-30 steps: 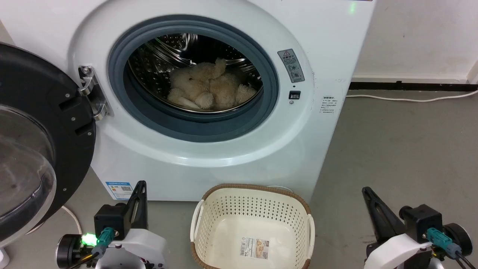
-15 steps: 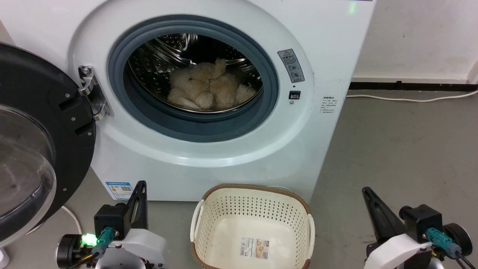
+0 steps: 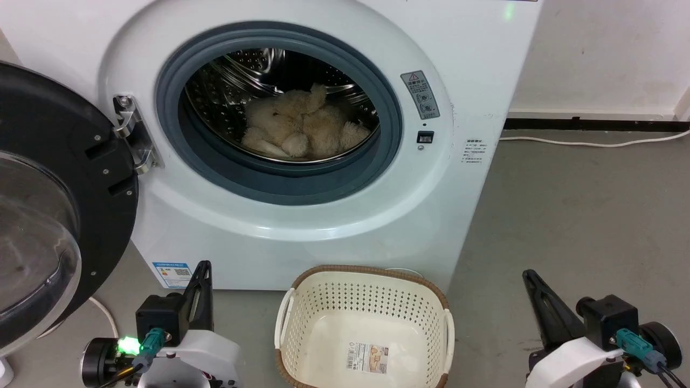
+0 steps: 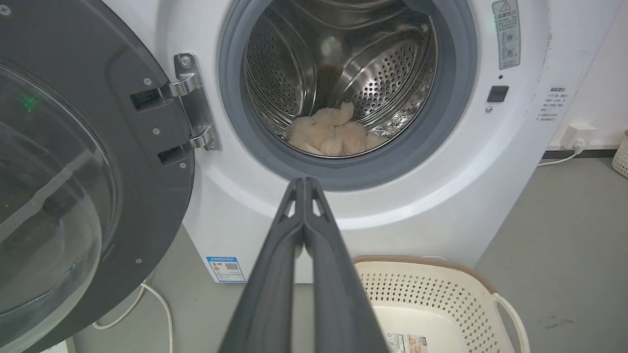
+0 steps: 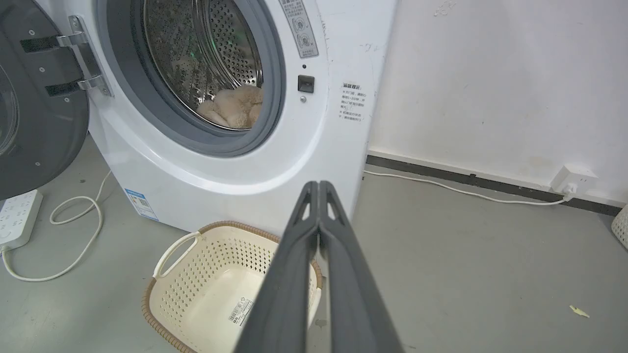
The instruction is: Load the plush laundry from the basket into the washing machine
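Plush laundry [image 3: 302, 126] is lodged in washing machine [image 3: 474, 54], basket [image 3: 366, 269] empty; left gripper [image 4: 304, 181], right gripper [image 5: 319, 184] closed, unladen; loading judged complete, door [image 3: 54, 134] closure perhaps owed.

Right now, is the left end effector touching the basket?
Apart. The head view shows bare grey floor between the left end effector and the basket.

The grey floor [image 3: 582, 215] bears the washing machine [image 3: 302, 237], the basket [image 3: 366, 302] just before it, and a power strip [image 5: 18, 216].

The near rim of the basket [image 3: 372, 299] and the left of the door [image 3: 64, 134] are cropped.
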Controlling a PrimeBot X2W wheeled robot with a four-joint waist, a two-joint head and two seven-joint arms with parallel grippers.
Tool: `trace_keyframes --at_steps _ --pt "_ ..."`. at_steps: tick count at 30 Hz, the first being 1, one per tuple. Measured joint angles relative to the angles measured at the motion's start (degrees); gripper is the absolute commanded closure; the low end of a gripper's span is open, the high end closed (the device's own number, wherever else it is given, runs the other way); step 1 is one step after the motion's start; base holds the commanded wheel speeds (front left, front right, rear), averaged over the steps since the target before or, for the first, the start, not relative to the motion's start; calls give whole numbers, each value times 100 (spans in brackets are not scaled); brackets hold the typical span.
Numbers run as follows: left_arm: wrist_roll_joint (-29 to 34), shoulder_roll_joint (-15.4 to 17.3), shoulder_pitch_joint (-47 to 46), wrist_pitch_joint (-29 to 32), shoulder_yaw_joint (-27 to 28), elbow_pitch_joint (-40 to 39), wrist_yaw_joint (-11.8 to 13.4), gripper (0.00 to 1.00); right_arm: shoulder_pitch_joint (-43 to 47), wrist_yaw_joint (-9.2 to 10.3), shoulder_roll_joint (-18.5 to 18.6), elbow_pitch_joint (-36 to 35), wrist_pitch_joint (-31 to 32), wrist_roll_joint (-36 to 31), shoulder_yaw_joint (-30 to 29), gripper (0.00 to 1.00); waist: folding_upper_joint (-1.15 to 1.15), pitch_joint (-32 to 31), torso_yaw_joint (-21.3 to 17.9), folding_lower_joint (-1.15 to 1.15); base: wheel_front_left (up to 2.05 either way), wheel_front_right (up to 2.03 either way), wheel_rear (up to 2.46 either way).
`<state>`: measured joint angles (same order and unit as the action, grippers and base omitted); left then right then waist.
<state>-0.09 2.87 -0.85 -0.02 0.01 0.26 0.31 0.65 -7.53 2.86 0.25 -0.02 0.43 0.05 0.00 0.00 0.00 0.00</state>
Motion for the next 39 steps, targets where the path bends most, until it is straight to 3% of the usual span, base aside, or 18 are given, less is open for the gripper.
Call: trace_keyframes --at_steps 39 --pt "0 0 1 0 0 0 0 100 0 0 0 0 0 0 -1 100 0 0 0 -1 0 0 0"
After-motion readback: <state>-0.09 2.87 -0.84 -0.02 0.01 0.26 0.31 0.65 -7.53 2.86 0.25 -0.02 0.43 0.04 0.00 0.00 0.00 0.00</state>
